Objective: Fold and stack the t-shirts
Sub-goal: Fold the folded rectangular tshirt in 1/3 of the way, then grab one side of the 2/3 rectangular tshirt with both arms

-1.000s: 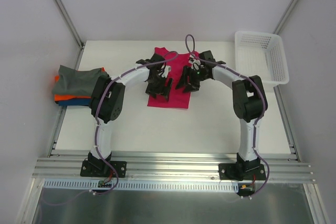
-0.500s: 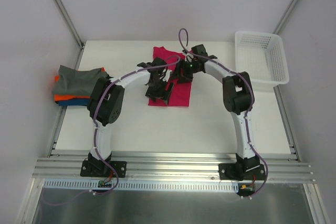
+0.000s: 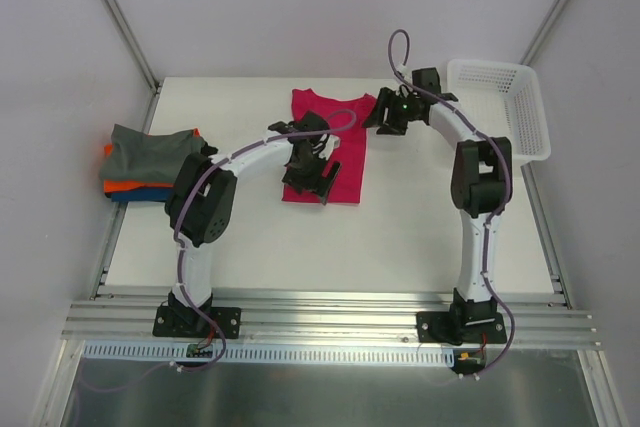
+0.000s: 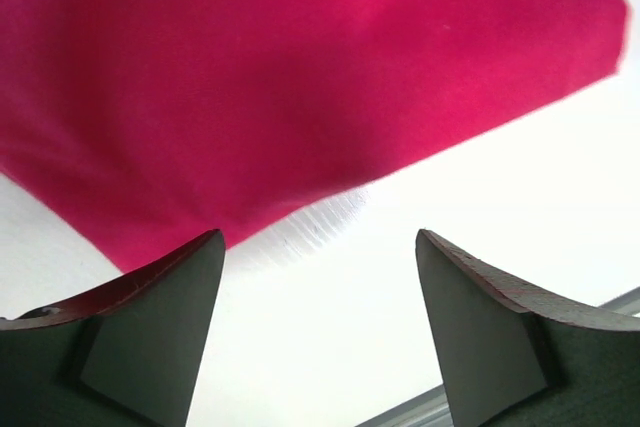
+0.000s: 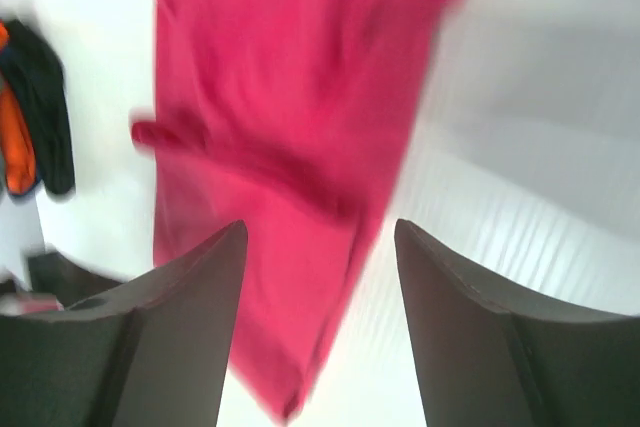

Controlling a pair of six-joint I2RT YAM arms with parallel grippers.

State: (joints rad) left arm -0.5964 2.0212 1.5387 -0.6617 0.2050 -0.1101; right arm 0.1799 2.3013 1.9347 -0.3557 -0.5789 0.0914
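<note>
A magenta-red t-shirt (image 3: 345, 132) lies flat at the back middle of the table, folded into a long narrow shape. My left gripper (image 3: 320, 185) hovers over its near end, open; in the left wrist view the shirt (image 4: 300, 77) fills the top and bare table shows between the fingers (image 4: 160, 327). My right gripper (image 3: 380, 119) hangs open just off the shirt's far right corner; its own view is blurred and shows the shirt (image 5: 290, 97) ahead of the gripper (image 5: 320, 232). A stack of folded t-shirts (image 3: 150, 159), grey on top over orange and blue, sits at the table's left edge.
A white lattice basket (image 3: 520, 137) stands at the back right corner. The stack's orange and dark edges (image 5: 25, 137) show at the left of the right wrist view. Metal frame rails (image 3: 330, 322) run along the near edge.
My right gripper has swung from over the shirt's middle back and to the right, off the cloth. The left gripper has shifted slightly toward the shirt's near end.
</note>
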